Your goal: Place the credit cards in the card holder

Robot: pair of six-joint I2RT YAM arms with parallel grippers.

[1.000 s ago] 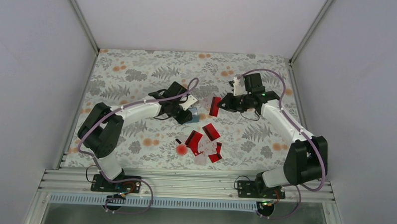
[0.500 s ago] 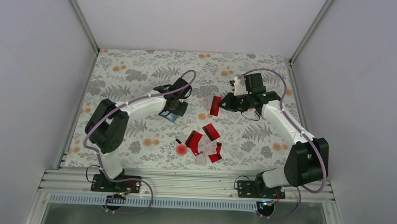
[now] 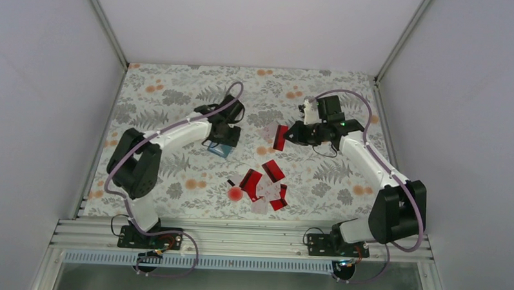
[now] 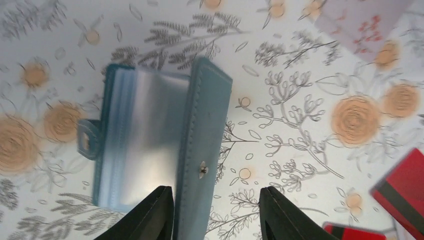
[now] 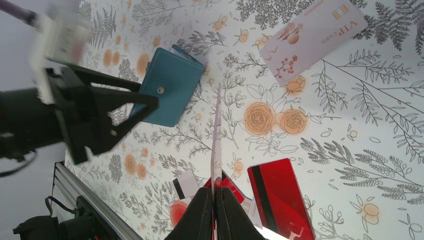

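The teal card holder lies on the floral mat, open, its clear sleeves showing in the left wrist view. My left gripper hovers just over it, open; the holder's flap lies beside my left finger and the gripper grips nothing. My right gripper is shut on a red credit card, held on edge above the mat and seen edge-on in the right wrist view. A pale pink card lies near it. Several red and white cards lie in a loose pile.
A small round red blob and a tiny black piece lie left of the pile. In the right wrist view the holder, the pink VIP card and a red card show. Grey walls close three sides.
My left gripper has moved left and back, taking the card holder with it from mid-mat to the left. My right gripper with its red card has hardly moved.
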